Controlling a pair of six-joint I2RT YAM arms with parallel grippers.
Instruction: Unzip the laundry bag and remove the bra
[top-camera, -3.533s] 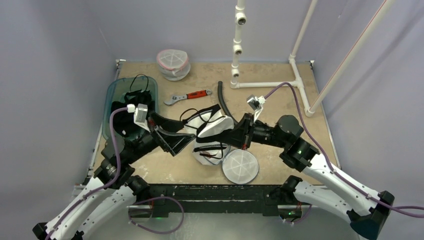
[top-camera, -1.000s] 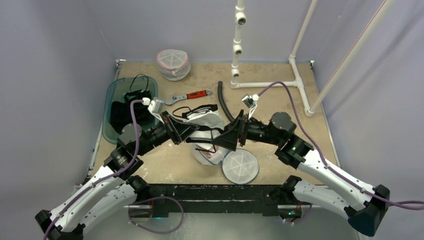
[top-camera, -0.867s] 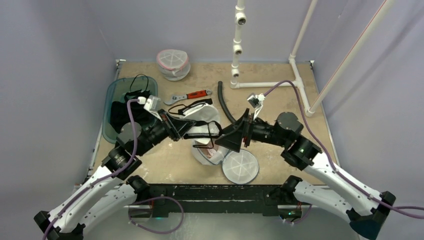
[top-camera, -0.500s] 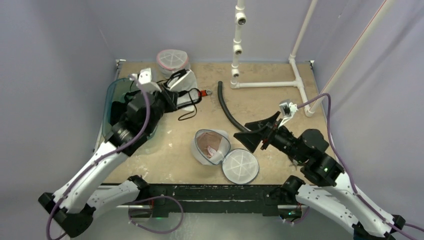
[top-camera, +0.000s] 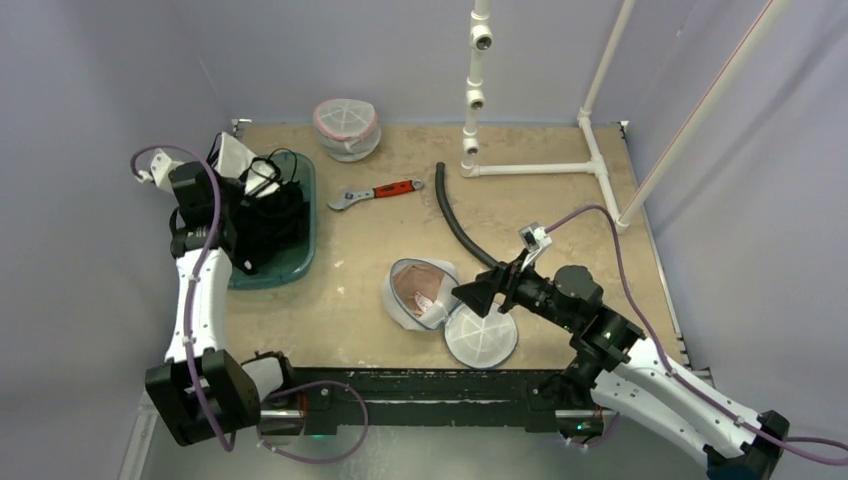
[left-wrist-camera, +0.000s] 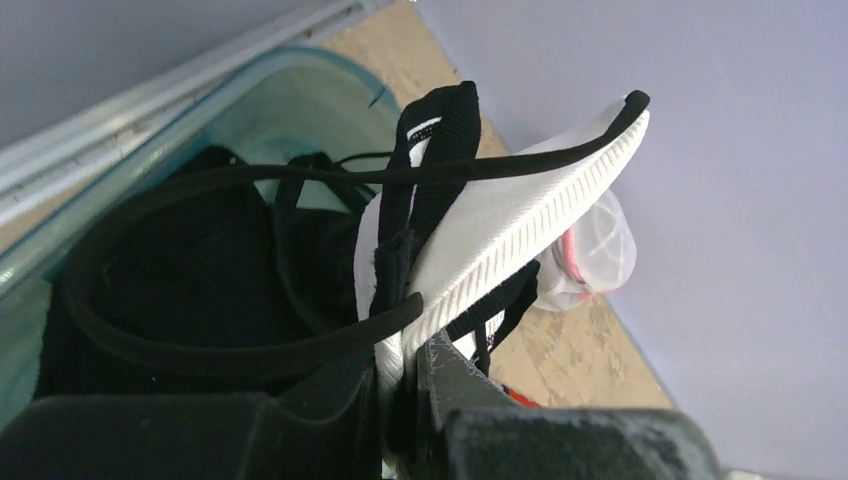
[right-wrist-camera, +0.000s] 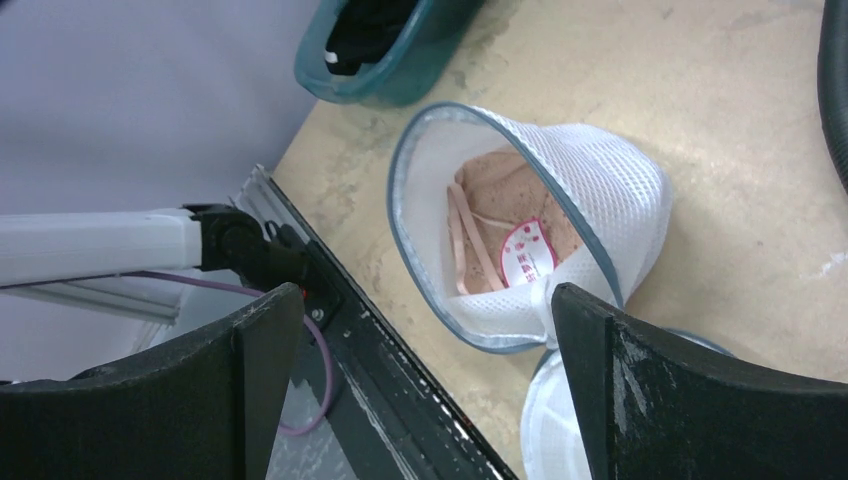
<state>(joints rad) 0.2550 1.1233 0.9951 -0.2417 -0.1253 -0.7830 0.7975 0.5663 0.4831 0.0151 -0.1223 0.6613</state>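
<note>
My left gripper is clamped on the white, black-strapped bra, holding it at the far left of the table, over the teal bin. My right gripper hangs with its jaws spread wide and nothing between them, just to the right of the unzipped laundry bag near the table's front edge. The overhead camera gives the layout: the bag's round flap lies open on its near right side, a red-handled wrench and a black hose lie farther back, and a second mesh bag sits at the far edge. Only the left wrist camera shows the grip itself, with the fingers pinching the bra where cup and straps meet. It also shows one strap looping down toward the black garments piled in the bin. The right wrist camera looks closely into the open bag, where a pinkish-brown garment with a red-and-white label lies inside the white mesh; what kind of garment it is I cannot tell.
</note>
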